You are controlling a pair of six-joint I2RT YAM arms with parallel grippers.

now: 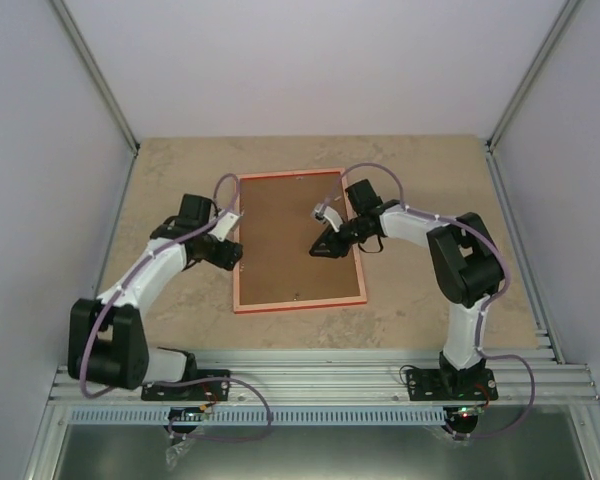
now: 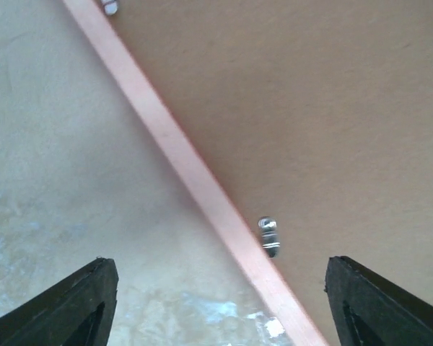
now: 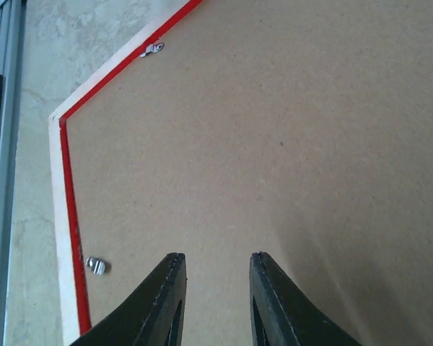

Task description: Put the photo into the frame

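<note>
Brown board fills the frame. Left gripper spread wide, right gripper narrowly parted, both empty. Likely best to nudge each clip sideways, gently.

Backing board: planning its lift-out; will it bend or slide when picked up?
Probably stiff and light: the backing board lies thin and flat. Likely hard to grip, sitting flush inside the frame, metal clips at its edge.
</note>
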